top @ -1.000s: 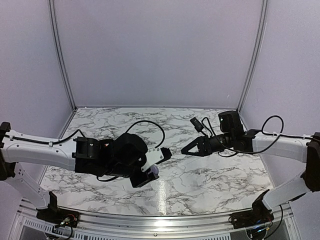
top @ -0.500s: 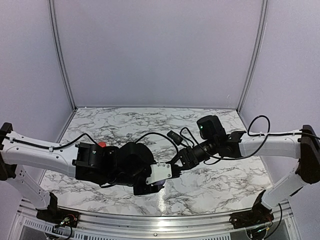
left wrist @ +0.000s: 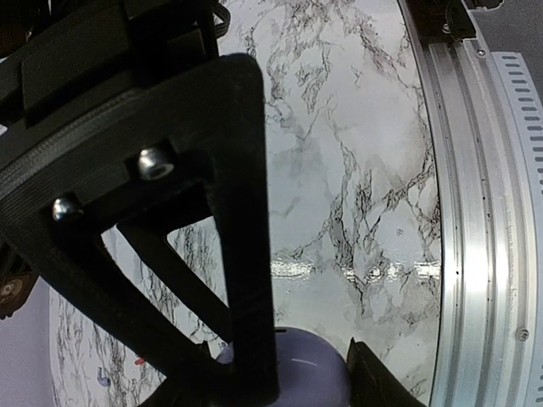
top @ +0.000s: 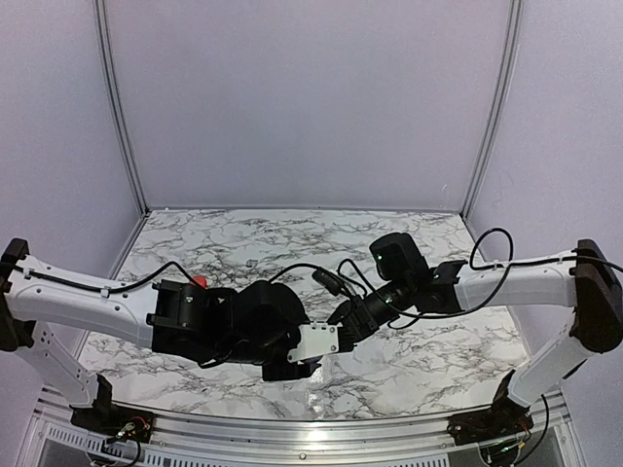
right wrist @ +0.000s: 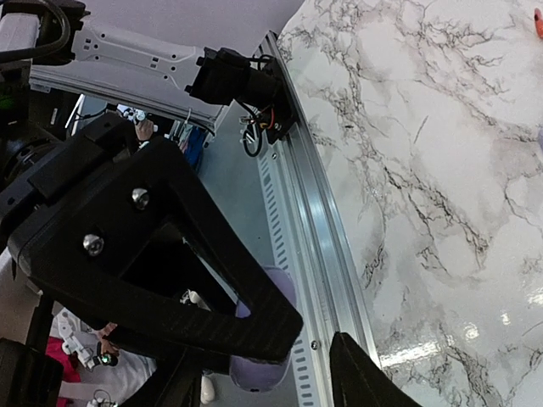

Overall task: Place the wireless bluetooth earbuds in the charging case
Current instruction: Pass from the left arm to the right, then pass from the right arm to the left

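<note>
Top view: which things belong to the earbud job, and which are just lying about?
Job: lavender round case, in the left gripper, right gripper at it; small red piece, likely an earbud.
Not the job: marble table, metal rail.

White arm links (top: pixel 68 292), black joints (top: pixel 253 316), black cables (top: pixel 494 231), silver screws (left wrist: pixel 155 163)

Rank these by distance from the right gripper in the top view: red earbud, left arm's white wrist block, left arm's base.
1. white wrist block, just left of the right gripper.
2. red earbud, farther left, beyond the left arm.
3. left arm's base, near-left corner.
</note>
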